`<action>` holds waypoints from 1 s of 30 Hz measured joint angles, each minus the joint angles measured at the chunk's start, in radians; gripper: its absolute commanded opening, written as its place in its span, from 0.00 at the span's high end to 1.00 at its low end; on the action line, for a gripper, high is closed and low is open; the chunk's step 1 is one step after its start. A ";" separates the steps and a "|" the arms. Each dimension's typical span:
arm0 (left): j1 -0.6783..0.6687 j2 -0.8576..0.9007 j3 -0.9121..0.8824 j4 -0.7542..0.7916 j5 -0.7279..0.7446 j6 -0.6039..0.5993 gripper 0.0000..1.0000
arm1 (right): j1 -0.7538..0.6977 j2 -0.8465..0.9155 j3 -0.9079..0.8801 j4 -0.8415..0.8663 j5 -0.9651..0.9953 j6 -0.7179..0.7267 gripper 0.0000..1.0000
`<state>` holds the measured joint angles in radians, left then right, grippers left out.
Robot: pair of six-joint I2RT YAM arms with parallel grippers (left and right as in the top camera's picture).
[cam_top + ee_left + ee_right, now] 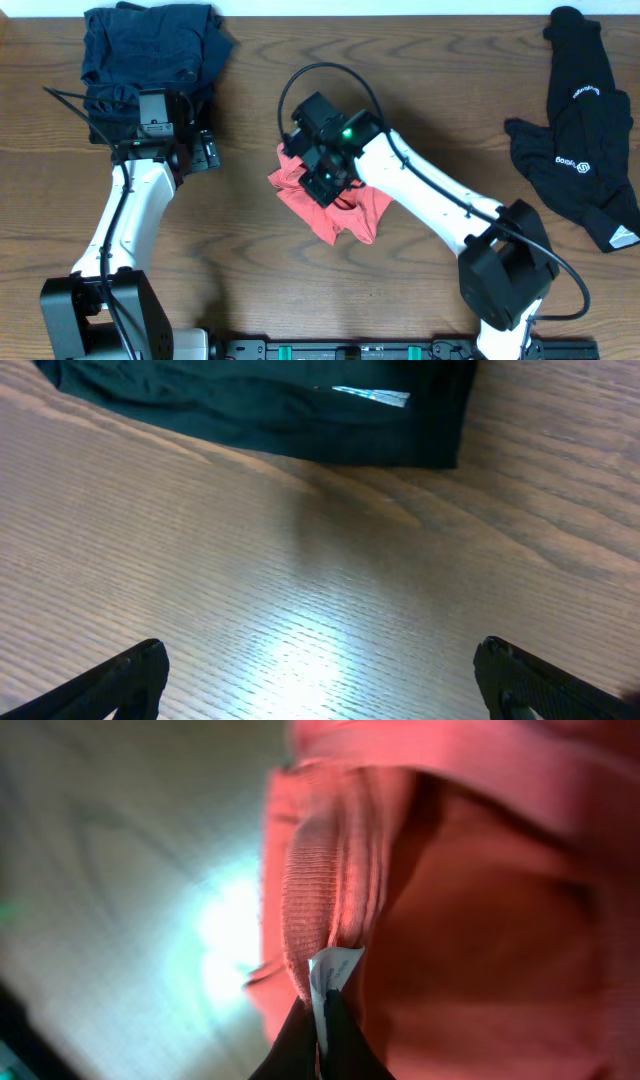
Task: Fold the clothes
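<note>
A coral-red T-shirt [340, 212] lies crumpled at the table's middle. My right gripper [322, 172] is raised over its upper left part. In the right wrist view the gripper [318, 1020] is shut on the shirt's ribbed collar [315, 910] and its white label [333, 970]. A black garment with small white logos [585, 130] lies spread at the far right. My left gripper [200, 152] hovers over bare table by a dark navy garment [150, 50] at the back left. In the left wrist view it [320, 680] is open and empty, with the navy garment's edge [300, 410] ahead.
The wooden table [250, 270] runs to a white back edge. A black rail [380, 350] lies along the front edge. Cables loop above the right wrist [320, 80].
</note>
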<state>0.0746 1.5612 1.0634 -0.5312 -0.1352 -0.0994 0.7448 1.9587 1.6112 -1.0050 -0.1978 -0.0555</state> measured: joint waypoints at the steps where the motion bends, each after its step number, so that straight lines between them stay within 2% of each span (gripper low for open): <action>1: 0.005 0.000 0.000 0.000 0.000 0.000 0.01 | 0.010 -0.003 0.000 -0.006 -0.003 0.000 0.99; 3: 0.011 0.000 0.000 0.000 0.000 0.000 0.01 | 0.030 -0.004 0.000 -0.015 -0.006 0.000 0.98; 6: 0.016 0.000 0.000 0.000 0.000 0.000 0.01 | 0.053 -0.004 0.000 -0.019 -0.015 0.004 0.83; 9: 0.016 0.000 0.000 0.000 0.000 0.000 0.01 | 0.062 -0.004 0.000 -0.026 -0.027 0.003 0.54; 11: 0.016 0.000 0.000 0.000 0.000 0.000 0.01 | 0.061 -0.004 0.002 -0.031 -0.031 0.005 0.44; 14: 0.016 0.000 0.000 -0.001 0.000 0.000 0.01 | 0.056 -0.004 0.010 -0.035 -0.035 0.003 0.40; 19: 0.016 0.000 0.000 -0.021 0.016 0.000 0.01 | 0.006 -0.018 0.087 -0.054 -0.033 0.003 0.29; 23: 0.016 0.000 0.000 -0.047 0.091 0.000 0.01 | -0.108 -0.066 0.177 -0.045 -0.008 0.014 0.20; 30: 0.016 0.000 0.000 -0.105 0.249 -0.028 0.02 | -0.343 -0.110 0.234 -0.018 0.029 0.034 0.18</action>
<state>0.0910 1.5612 1.0634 -0.6365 0.1139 -0.1272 0.4019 1.8488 1.8450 -1.0229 -0.1692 -0.0219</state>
